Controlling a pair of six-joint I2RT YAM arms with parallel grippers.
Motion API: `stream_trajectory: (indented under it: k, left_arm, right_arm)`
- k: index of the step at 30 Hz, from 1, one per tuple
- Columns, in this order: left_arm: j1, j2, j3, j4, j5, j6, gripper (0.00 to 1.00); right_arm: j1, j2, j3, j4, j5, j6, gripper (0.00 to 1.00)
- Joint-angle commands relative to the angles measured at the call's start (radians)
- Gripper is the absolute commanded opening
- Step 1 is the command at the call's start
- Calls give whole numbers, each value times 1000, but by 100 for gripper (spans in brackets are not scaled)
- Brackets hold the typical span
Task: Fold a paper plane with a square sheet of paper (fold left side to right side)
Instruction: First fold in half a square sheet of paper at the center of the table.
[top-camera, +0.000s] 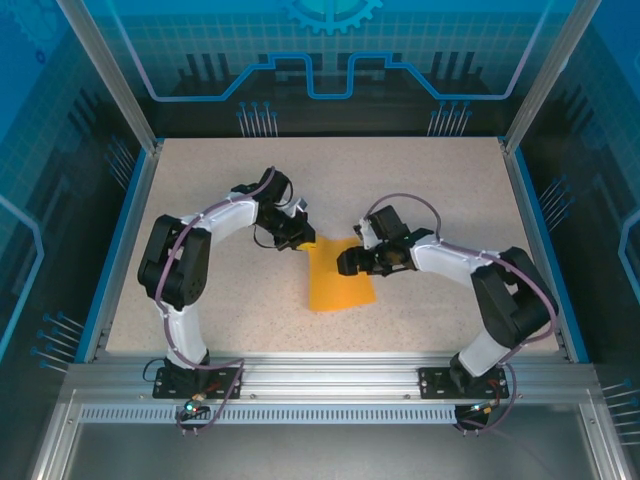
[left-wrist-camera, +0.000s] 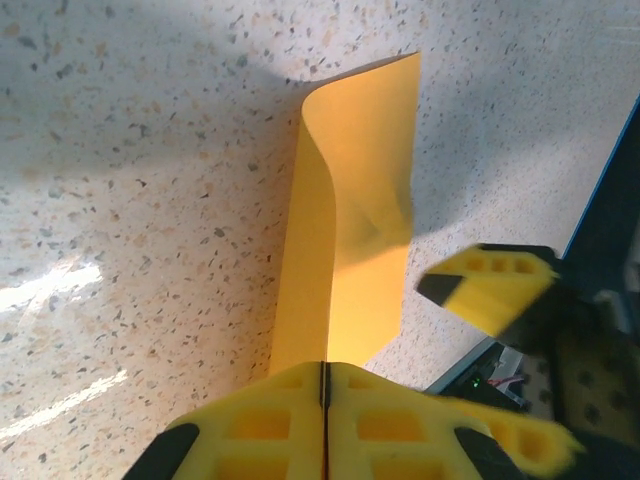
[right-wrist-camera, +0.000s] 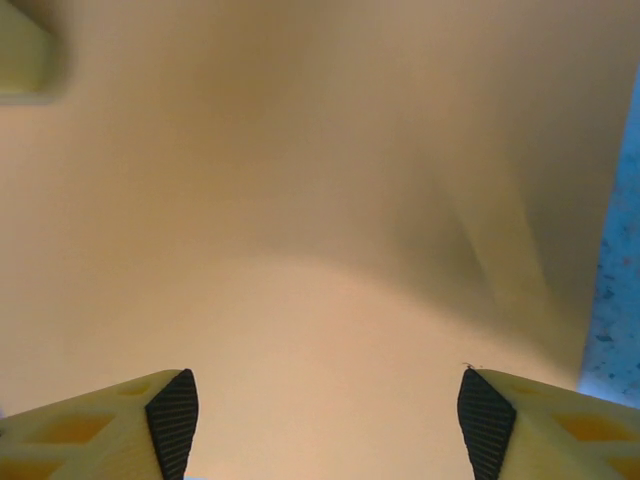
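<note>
The speckled beige worktop (top-camera: 430, 190) has wide open room toward its far edge and both far corners, and a narrower strip along the near edge. The blue side rails (top-camera: 118, 250) run close beside both arms' elbows. One thin, bright orange square sheet of paper (top-camera: 340, 285) lies around the middle of the worktop, a little nearer the near edge. In the left wrist view one long edge of the sheet curls up off the surface. There are two claws, one per arm. The left claw (left-wrist-camera: 323, 385) is clamped on the sheet's far left corner, its yellow pads pressed together. The right claw (right-wrist-camera: 330, 420) hovers over the sheet's far right part, its black-tipped fingers (right-wrist-camera: 175, 415) spread wide, gripping nothing
</note>
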Motion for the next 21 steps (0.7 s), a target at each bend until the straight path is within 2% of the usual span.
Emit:
stream_trajectory:
  k: [1,6,11,21]
  left_arm:
    - [-3,13,22,-40,30,-42,8]
    - [-3,13,28,-42,27,-64,8]
    - [-3,15,40,-61,22,-58,8]
    - [-4,10,38,-63,18,-58,8]
  right_arm:
    - [70,-74,56,-31,36,7,77]
    - [216,-112,37,44,161,132,80]
    - [349,-70,121,-47,372,157,82]
    - [432,93,284,-175,510,173,80]
